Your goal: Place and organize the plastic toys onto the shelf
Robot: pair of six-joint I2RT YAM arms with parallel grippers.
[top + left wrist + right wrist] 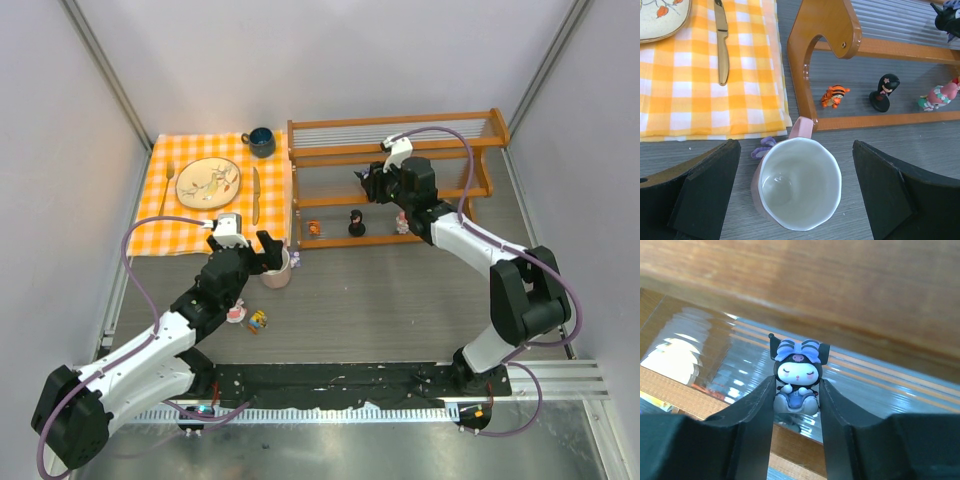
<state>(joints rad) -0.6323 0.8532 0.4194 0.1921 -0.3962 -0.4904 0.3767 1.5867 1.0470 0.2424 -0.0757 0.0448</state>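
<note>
Squarely, the black-and-blue figurine (796,371) sits clamped in the right hand (796,390).

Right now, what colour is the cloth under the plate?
The cloth is orange-and-white checked; left wrist view shows it best.

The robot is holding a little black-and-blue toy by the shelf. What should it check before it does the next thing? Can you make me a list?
1. Black-and-blue toy pinched upright in the right claw: ok.
2. Toy right above a rail of the shelf: cannot tell; both shiny metal slats and wooden rails show behind it.
3. Tiger, black-haired doll and pink doll standing on the bottom level, lower than the right claw: ok.
4. Left claw open and empty over the mug: ok.
5. All toys off the table: not ok; a pink toy and a yellow toy lie by the left arm, and a purple toy beside the mug.
</note>
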